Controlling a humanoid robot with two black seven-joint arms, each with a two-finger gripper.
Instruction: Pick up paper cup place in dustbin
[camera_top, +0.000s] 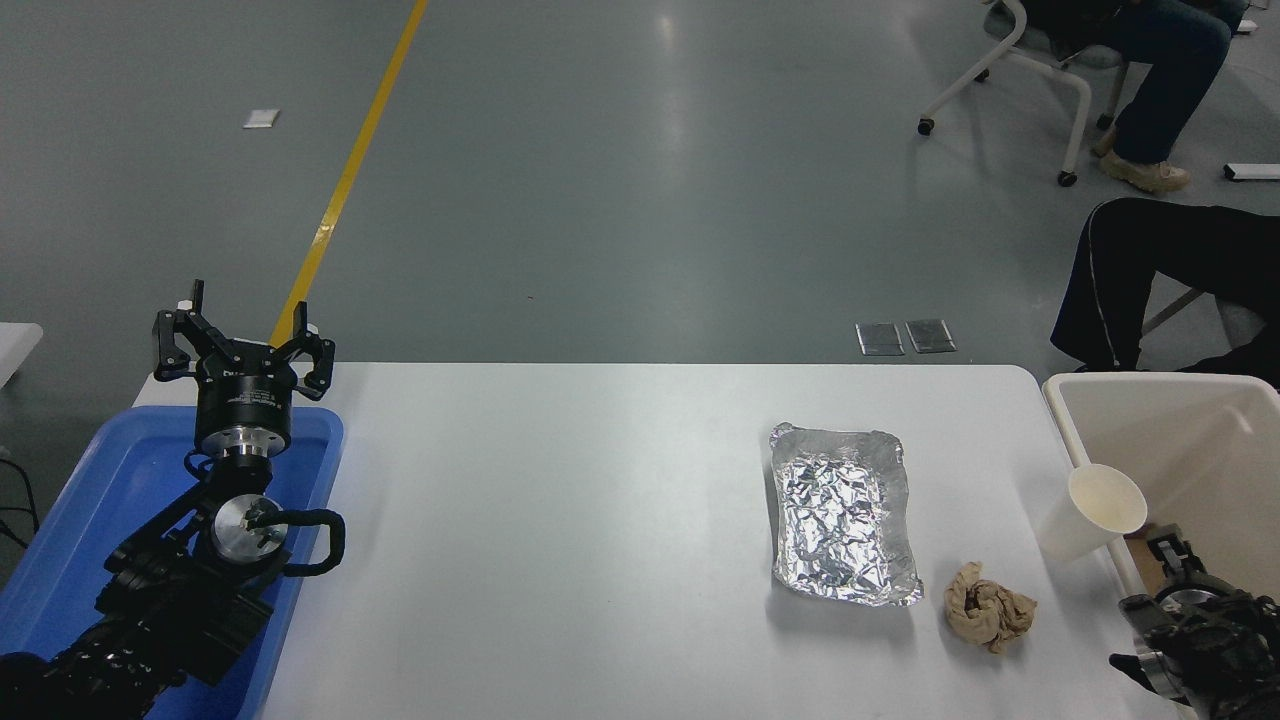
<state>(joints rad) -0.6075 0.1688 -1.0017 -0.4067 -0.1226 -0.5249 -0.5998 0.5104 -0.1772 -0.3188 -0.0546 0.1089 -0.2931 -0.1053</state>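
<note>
Here the paper cup (1092, 512) stands upright on the table beside the dustbin (1150, 385), not gripped by the right claw (1150, 548).

The left arm (170, 590) is black with silver metal joint discs, a looped black cable and a dark cylindrical wrist; its hand (243, 340) has slim black linked fingers, apparently white-tipped.

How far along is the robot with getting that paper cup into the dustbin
Done: nothing yet; the paper cup still stands on the table, beside the dustbin. In hand: the right gripper is at the cup's base, open and not holding it. Left: gripping the cup, carrying it over the bin and releasing it. The left gripper is parked open over the blue tray.
</note>
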